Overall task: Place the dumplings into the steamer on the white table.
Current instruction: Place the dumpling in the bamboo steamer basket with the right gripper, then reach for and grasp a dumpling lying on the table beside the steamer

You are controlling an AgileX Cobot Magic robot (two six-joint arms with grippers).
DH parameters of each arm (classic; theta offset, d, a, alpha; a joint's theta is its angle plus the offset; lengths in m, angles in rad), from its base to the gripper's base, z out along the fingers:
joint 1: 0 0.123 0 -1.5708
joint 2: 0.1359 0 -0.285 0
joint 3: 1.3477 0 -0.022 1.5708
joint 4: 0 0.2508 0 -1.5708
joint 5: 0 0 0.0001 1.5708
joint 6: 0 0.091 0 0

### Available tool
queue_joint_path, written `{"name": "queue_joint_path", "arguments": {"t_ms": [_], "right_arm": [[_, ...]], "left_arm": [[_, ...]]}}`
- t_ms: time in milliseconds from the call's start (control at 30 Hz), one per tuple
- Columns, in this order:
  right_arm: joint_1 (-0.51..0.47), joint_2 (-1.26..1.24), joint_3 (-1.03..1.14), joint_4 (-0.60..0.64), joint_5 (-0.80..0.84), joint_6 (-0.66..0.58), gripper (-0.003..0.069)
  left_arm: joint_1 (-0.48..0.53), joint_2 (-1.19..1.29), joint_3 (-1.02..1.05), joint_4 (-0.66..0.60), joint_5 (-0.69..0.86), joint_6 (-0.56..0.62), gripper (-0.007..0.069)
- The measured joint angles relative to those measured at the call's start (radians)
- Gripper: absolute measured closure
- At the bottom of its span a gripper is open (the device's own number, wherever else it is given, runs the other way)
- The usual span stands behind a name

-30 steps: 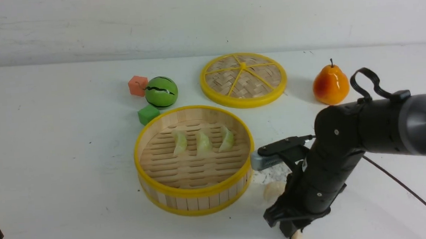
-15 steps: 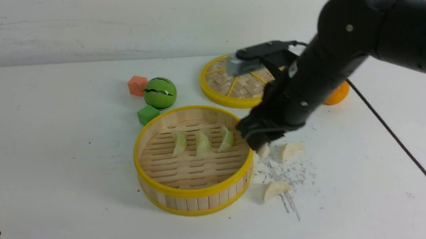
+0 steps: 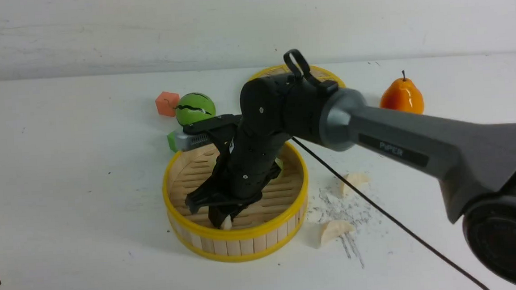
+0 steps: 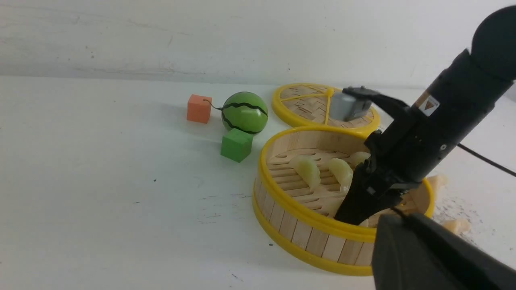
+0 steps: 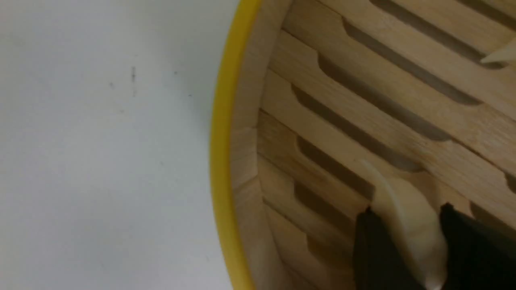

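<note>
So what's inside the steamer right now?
In the steamer, three pale green dumplings lie on the slats; the right tool holds a cream dumpling low near them. The right arm covers the slats behind it.

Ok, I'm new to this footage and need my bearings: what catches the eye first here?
The black right gripper reaches down into the steamer at mid-table, pinching a cream dumpling. Two more cream dumplings lie on the white table to the steamer's right, among grey scuffs.

"PiPER" on the right arm [image 3: 401,141]
</note>
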Motion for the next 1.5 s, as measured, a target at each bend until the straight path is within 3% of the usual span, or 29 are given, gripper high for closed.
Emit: {"name": "queue_joint_path", "arguments": {"t_ms": [100, 233, 367, 600, 767, 1000, 1233, 1400, 1500], "right_arm": [[0.000, 0.003, -0.005, -0.001, -0.002, 0.006, 0.0368], [0.000, -0.020, -0.007, 0.001, 0.002, 0.009, 0.0228], [0.000, -0.112, -0.006, -0.088, 0.016, 0.014, 0.0177], [-0.037, -0.347, 0.075, -0.352, 0.127, 0.068, 0.0174], [-0.125, -0.421, 0.369, -0.308, 0.081, 0.092, 0.0174], [-0.193, -0.442, 0.748, -0.131, -0.296, 0.160, 0.0175], [-0.193, -0.441, 0.790, -0.179, -0.442, 0.087, 0.0185], [-0.194, -0.440, 0.790, -0.227, -0.440, 0.080, 0.0200], [-0.194, -0.441, 0.790, -0.223, -0.378, 0.070, 0.0263]], "left_arm": [[0.000, 0.000, 0.000, 0.000, 0.009, 0.000, 0.0634], [0.000, 0.000, 0.000, 0.001, 0.015, 0.000, 0.0630], [0.000, -0.005, 0.000, 0.002, 0.015, 0.000, 0.0628], [0.000, -0.006, 0.000, 0.003, 0.017, 0.000, 0.0622], [0.000, -0.006, 0.000, 0.016, 0.017, 0.000, 0.0621], [0.000, -0.006, 0.000, 0.039, 0.010, 0.000, 0.0617], [0.000, -0.006, 0.000, 0.041, 0.009, 0.000, 0.0610], [0.000, -0.006, 0.000, 0.041, 0.009, 0.000, 0.0607], [0.000, -0.006, 0.000, 0.041, 0.009, 0.000, 0.0606]]}}
